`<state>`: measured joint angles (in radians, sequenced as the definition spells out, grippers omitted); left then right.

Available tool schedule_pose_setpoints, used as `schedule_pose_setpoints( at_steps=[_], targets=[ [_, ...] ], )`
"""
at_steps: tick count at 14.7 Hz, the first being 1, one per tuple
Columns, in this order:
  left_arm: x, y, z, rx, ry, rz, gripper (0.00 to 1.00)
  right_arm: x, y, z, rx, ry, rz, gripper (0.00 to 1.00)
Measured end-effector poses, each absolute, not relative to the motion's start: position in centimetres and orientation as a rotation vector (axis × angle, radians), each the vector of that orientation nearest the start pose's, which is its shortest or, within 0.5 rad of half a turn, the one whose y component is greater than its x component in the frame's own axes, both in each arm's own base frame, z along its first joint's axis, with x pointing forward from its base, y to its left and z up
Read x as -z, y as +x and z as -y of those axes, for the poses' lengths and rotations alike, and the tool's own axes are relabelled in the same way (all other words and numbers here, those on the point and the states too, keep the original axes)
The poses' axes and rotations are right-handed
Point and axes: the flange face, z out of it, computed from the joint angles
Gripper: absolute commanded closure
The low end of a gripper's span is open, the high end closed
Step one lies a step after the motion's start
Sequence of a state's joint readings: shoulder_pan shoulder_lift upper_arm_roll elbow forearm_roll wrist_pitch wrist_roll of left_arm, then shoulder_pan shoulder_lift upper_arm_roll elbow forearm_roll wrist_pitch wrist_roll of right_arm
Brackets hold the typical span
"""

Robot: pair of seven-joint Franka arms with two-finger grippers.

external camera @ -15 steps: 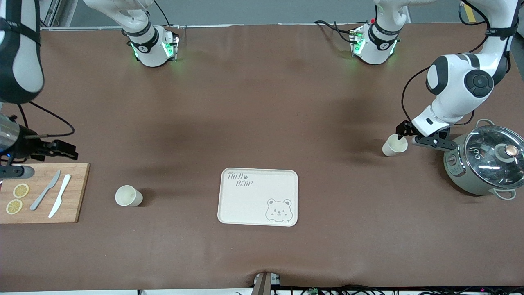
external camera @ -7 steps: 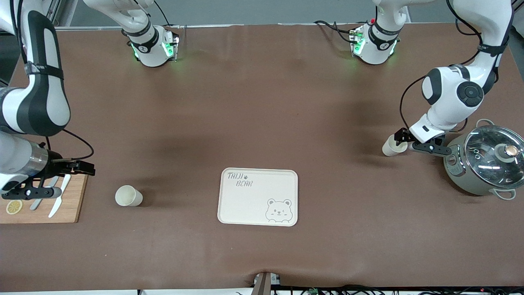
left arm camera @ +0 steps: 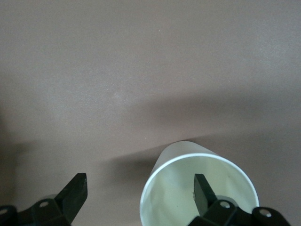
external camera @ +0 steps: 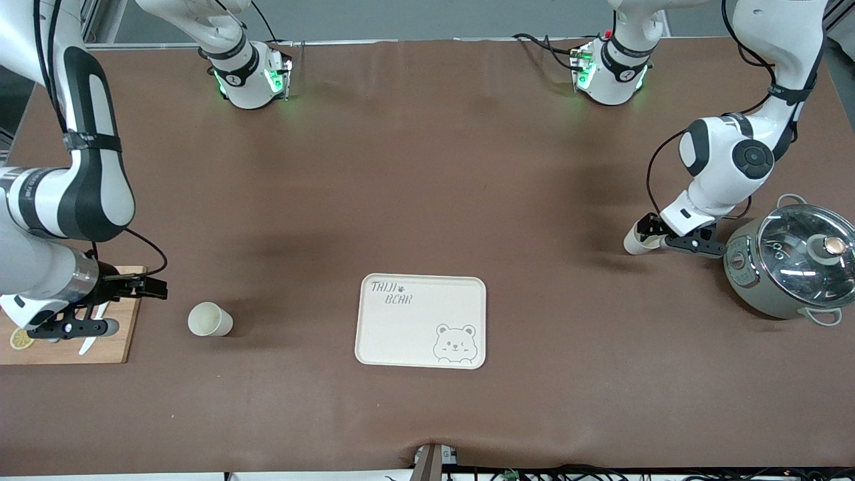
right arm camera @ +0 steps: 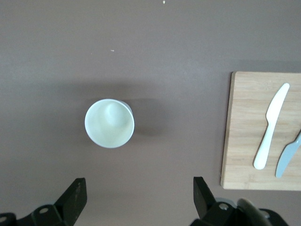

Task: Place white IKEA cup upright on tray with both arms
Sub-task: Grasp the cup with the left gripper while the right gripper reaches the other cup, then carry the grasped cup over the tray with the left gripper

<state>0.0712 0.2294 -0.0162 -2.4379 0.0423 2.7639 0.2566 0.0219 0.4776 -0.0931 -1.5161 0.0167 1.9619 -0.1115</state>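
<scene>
Two white cups stand mouth up on the brown table. One cup is beside the pot; my left gripper is open at its rim. In the left wrist view one fingertip is inside the cup's mouth, and the other is outside, so the left gripper straddles the cup wall. The other cup stands near the cutting board. My right gripper is open and empty above the board's edge; in its wrist view that cup lies ahead. The cream bear tray lies between the cups, nearer the front camera.
A grey-green pot with a glass lid stands close to the left gripper at the left arm's end. A wooden cutting board holds a white knife, a grey knife and two lemon slices.
The right arm has swung from over the cutting board toward the cup near it. The left gripper has shifted a little toward the right arm's end and now hides more of its cup.
</scene>
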Motion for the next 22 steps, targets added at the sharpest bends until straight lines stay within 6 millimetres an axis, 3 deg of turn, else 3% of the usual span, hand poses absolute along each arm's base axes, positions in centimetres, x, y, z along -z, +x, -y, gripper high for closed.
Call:
schedule_pose_setpoints(
  at_steps=[1, 6, 15, 18, 22],
  targets=[
    [-22.0, 49.8, -2.6, 0.144, -3.088, -0.370, 1.00, -37.7, 68.8, 3.8, -0.031, -3.167, 0.070, 0.00],
    [-21.6, 49.3, -4.5, 0.126, -3.088, -0.378, 1.00, -33.8, 69.2, 3.3, 0.016, -3.171, 0.085, 0.00],
    [-22.0, 49.5, -3.4, 0.143, -3.090, -0.398, 1.00, -29.5, 70.1, 3.0, 0.064, -3.178, 0.097, 0.00],
    [-22.9, 50.6, -0.9, 0.166, -3.111, -0.337, 1.00, -28.8, 70.2, 2.5, 0.077, -3.174, 0.109, 0.00],
    [-26.0, 53.3, 5.2, 0.117, -3.163, -0.175, 1.00, -28.1, 70.4, 2.5, 0.098, -3.175, 0.111, 0.00]
  ],
)
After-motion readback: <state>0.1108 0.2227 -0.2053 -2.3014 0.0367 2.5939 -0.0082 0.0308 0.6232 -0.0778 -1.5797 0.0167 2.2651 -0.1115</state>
